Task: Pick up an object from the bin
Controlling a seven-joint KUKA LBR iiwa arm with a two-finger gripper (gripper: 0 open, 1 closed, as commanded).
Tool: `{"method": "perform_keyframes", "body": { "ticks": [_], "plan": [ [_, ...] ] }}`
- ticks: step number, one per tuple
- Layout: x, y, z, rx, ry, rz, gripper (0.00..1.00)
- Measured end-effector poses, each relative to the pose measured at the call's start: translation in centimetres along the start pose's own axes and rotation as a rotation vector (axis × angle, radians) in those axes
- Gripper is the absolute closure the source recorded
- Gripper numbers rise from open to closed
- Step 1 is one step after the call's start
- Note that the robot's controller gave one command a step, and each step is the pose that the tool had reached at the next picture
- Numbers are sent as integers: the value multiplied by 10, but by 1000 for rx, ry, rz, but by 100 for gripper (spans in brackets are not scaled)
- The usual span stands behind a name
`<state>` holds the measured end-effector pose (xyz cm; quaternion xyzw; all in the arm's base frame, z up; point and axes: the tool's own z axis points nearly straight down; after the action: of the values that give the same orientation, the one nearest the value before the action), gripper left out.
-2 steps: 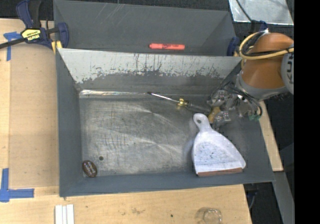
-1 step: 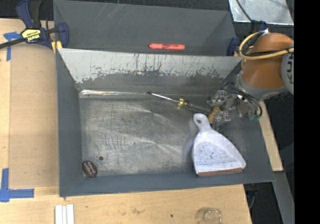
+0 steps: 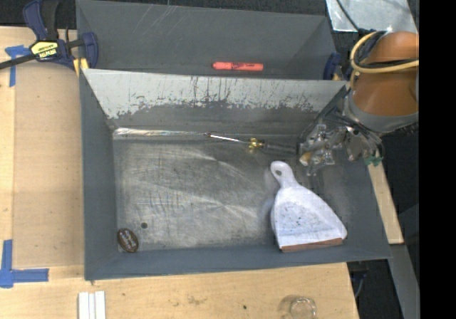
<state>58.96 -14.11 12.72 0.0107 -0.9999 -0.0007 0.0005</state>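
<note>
My gripper [image 3: 315, 156] hangs over the bin's right side, just above and right of the handle of a white dustpan-shaped scoop [image 3: 303, 214]. The scoop lies flat at the bin's front right, handle pointing to the back. A thin metal rod with a brass end [image 3: 239, 141] lies along the back of the floor, its brass tip a little left of the gripper. Nothing shows between the fingers.
A small dark round disc [image 3: 127, 240] lies in the front left corner. The arm with its orange cover comes in over the right rim. The left and middle floor holds no other things.
</note>
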Motion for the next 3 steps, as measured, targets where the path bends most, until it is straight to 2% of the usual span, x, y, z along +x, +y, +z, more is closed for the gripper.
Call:
{"method": "perform_keyframes", "body": {
  "ticks": [1, 2, 3],
  "plan": [
    [0, 3, -21, 2, -6, -2, 100],
    [25, 10, -4, 3, -10, 145, 100],
    [-31, 10, -65, 2, -6, 20, 100]
  ]
}}
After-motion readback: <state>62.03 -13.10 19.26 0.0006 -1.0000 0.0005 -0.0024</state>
